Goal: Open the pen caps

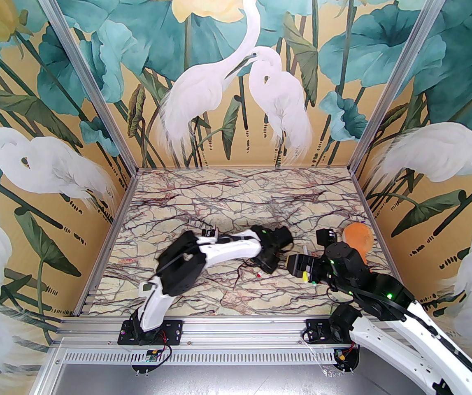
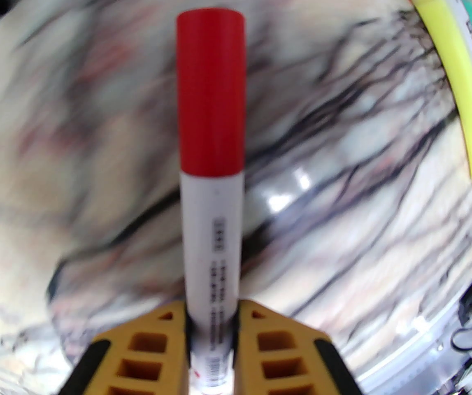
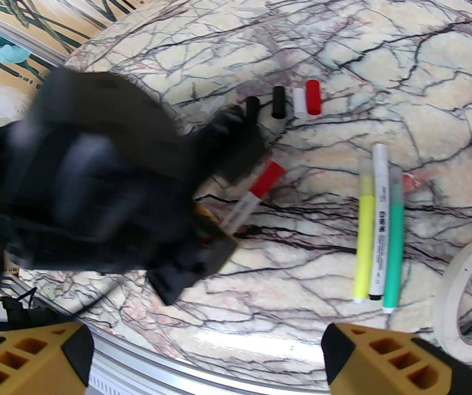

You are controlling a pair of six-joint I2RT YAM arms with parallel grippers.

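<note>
My left gripper (image 2: 211, 315) is shut on the white barrel of a marker (image 2: 212, 237), whose red pen cap (image 2: 211, 97) is still on and points away from the fingers. In the right wrist view that marker (image 3: 244, 208) and its red cap (image 3: 265, 179) stick out of the blurred black left gripper (image 3: 215, 237), just above the marble. Several loose pen caps lie in a row beyond it: two black (image 3: 252, 107) (image 3: 278, 102), one white (image 3: 299, 103), one red (image 3: 313, 97). My right gripper (image 3: 207, 344) stands open and holds nothing. From above, the left gripper (image 1: 266, 261) and right gripper (image 1: 297, 265) face each other closely.
Yellow (image 3: 364, 237), white (image 3: 379, 220) and green (image 3: 394, 241) markers lie side by side to the right. A cream tape roll (image 3: 449, 286) sits near the right fingertip. An orange object (image 1: 358, 237) lies behind the right arm. Aluminium rails edge the marble table (image 1: 240, 196).
</note>
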